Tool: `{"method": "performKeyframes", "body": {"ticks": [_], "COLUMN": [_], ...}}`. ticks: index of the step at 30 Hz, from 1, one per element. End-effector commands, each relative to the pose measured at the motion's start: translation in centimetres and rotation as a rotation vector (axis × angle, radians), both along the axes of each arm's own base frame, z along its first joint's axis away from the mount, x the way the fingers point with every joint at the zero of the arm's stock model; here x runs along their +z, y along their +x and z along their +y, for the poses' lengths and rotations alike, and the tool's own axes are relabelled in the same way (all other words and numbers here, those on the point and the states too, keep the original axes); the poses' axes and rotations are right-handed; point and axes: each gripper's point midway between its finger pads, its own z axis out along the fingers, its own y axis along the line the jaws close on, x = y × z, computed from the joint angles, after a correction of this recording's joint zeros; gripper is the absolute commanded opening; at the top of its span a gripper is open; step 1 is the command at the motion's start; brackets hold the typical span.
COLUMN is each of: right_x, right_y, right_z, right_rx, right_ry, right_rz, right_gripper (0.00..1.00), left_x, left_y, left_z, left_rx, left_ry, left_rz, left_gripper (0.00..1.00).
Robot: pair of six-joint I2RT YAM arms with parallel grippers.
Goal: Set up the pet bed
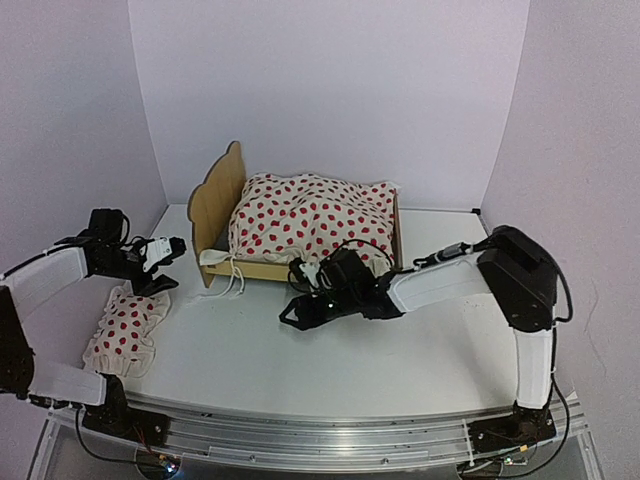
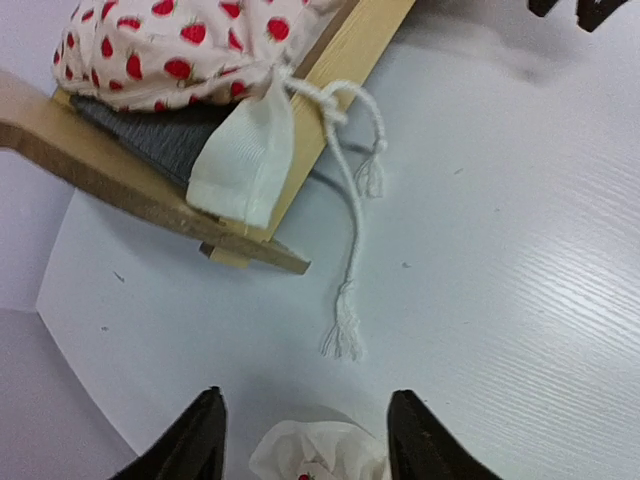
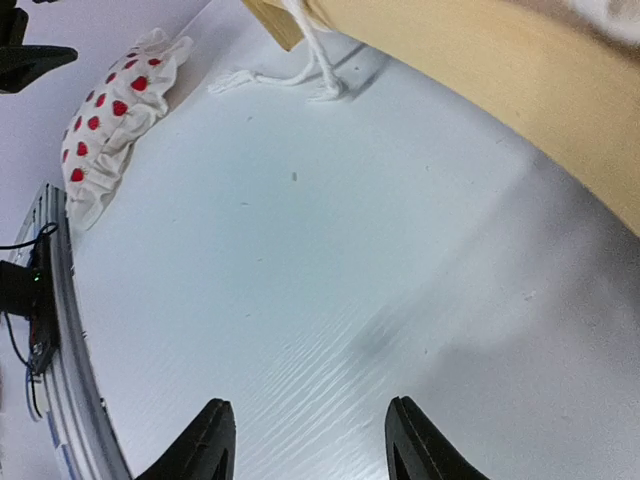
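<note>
The pet bed (image 1: 215, 205), a light plywood frame with a scalloped headboard, stands at the back of the table; its side rail shows in the left wrist view (image 2: 350, 60) and the right wrist view (image 3: 480, 90). A red-dotted cream cloth (image 1: 310, 215) lies bunched over it, with the grey mattress pad (image 2: 150, 135) peeking out beneath. A white drawstring (image 2: 350, 240) trails onto the table. The small red-dotted pillow (image 1: 125, 330) lies at the front left; its ruffle (image 2: 320, 450) sits below my left fingers. My left gripper (image 1: 165, 265) is open above it. My right gripper (image 1: 295, 315) is open and empty over bare table.
The white table (image 1: 300, 360) is walled at the back and both sides. A metal rail (image 1: 320, 430) runs along the near edge. The right arm (image 1: 450, 275) stretches low across the table in front of the bed's side rail.
</note>
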Motion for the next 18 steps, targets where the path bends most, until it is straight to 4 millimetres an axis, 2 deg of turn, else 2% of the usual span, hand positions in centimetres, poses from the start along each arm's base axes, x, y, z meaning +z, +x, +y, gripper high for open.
{"method": "performKeyframes", "body": {"ticks": [1, 2, 3, 5, 7, 9, 11, 13, 16, 18], "right_x": [8.9, 10.2, 10.9, 12.0, 12.8, 13.3, 13.1, 12.8, 12.9, 12.9], "right_y": [-0.5, 0.3, 1.4, 3.4, 5.3, 6.6, 7.5, 8.3, 8.8, 8.8], "right_z": [-2.4, -3.1, -4.1, -5.8, -7.5, -8.9, -10.0, -10.9, -11.5, -11.6], "right_rx": [0.002, -0.033, -0.085, -0.187, -0.286, -0.354, -0.395, -0.429, -0.452, -0.453], "right_ry": [-0.036, -0.057, -0.081, -0.129, -0.160, -0.171, -0.176, -0.189, -0.205, -0.211], "right_rz": [-0.038, -0.042, -0.040, -0.028, -0.053, -0.070, -0.051, -0.027, -0.042, -0.048], "right_gripper": [0.52, 0.53, 0.53, 0.53, 0.54, 0.57, 0.59, 0.61, 0.62, 0.61], "left_x": [4.3, 5.7, 6.9, 8.3, 8.6, 8.2, 7.5, 6.7, 5.1, 4.6], "left_y": [-4.3, -5.1, -5.0, -5.2, -5.5, -4.5, -2.4, 1.0, 6.2, 8.4], "left_z": [-3.6, -5.0, -6.3, -10.0, -13.7, -16.4, -18.2, -19.5, -21.1, -22.3], "left_rx": [-0.215, -0.260, -0.252, -0.259, -0.300, -0.308, -0.298, -0.257, -0.199, -0.201], "left_ry": [-0.110, -0.153, -0.195, -0.230, -0.224, -0.232, -0.233, -0.214, -0.160, -0.148], "left_rz": [-0.058, -0.076, -0.085, -0.084, -0.076, -0.045, -0.011, -0.003, -0.007, -0.011], "left_gripper": [0.62, 0.63, 0.63, 0.62, 0.62, 0.61, 0.61, 0.61, 0.53, 0.48]}}
